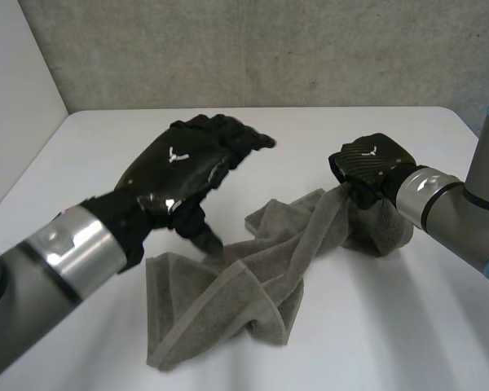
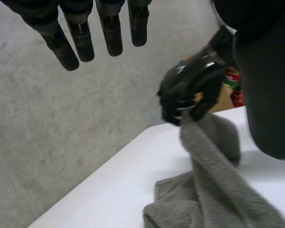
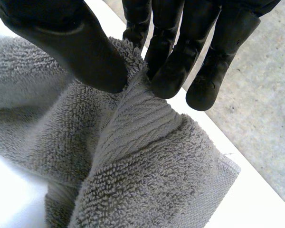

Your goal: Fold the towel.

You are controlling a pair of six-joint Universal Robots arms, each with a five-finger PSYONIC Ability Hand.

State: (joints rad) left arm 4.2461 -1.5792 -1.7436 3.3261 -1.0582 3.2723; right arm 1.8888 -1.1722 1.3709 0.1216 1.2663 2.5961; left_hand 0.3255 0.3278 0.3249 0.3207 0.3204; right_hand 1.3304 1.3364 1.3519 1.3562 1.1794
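A grey towel (image 1: 253,277) lies bunched on the white table (image 1: 375,326), stretched from the front left up to the right. My right hand (image 1: 368,163) holds its right end lifted off the table. In the right wrist view the thumb (image 3: 85,52) and fingers (image 3: 175,71) pinch a banded edge of the towel (image 3: 142,123). My left hand (image 1: 187,167) hovers over the towel's left part with its fingers (image 2: 80,38) straight and apart, holding nothing; its thumb points down toward the cloth. The left wrist view shows my right hand (image 2: 190,90) gripping the towel (image 2: 213,166).
A grey wall (image 1: 253,49) stands behind the table's far edge. Colourful clutter (image 2: 230,88) lies beyond the table behind my right hand. Bare table surface lies around the towel on all sides.
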